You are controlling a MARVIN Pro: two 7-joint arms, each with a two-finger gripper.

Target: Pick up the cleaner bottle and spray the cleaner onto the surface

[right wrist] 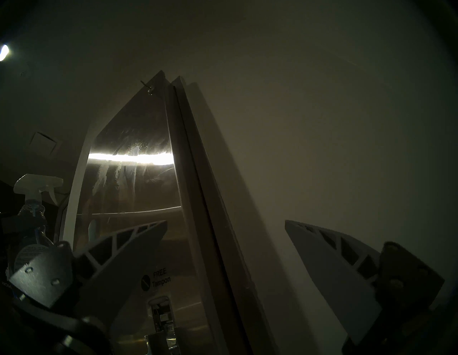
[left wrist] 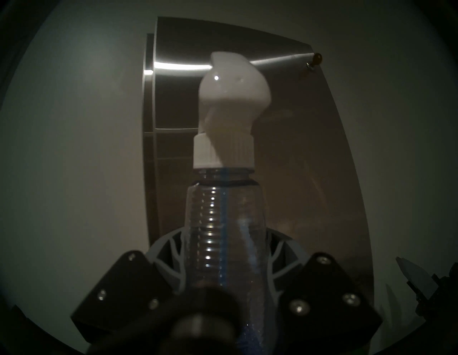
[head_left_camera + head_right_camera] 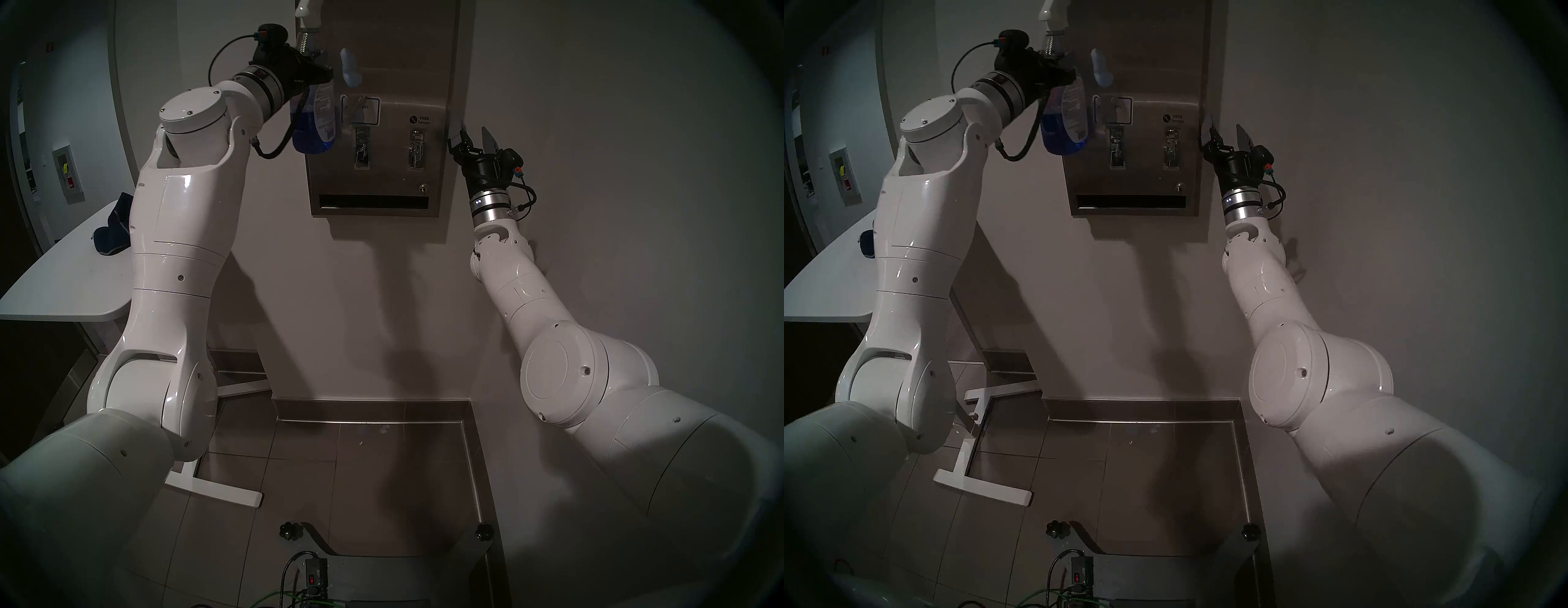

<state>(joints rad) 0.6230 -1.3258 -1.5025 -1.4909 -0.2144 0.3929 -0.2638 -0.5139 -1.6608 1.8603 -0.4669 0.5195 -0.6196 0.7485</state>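
1. Here, the left gripper [image 3: 324, 70] sits in the upper left of the head view, clenched around the ribbed neck of the spray bottle [image 3: 316, 123]; in the left wrist view both fingers [image 2: 171, 257] press the clear plastic from either side.
2. The bottle hangs roughly upright, its long axis running up and down the frame, blue liquid [image 3: 307, 136] pooled in the lower part and the white trigger head [image 2: 233, 99] at the top.
3. It is held just in front of the left edge of the steel dispenser panel [image 3: 394, 178], which fills the upper middle of the head view; whether the nozzle faces the steel squarely cannot be told.
4. A light-blue object sits on the steel just right of the bottle's neck, and streaks and droplets [image 1: 119, 168] show around the bright band in the right wrist view, so some spraying looks done.
5. The right gripper [image 3: 475, 138] hovers at the panel's right edge, jaws spread wide and empty, well apart from the bottle.
6. The trigger sits above the left gripper's hold on the neck.
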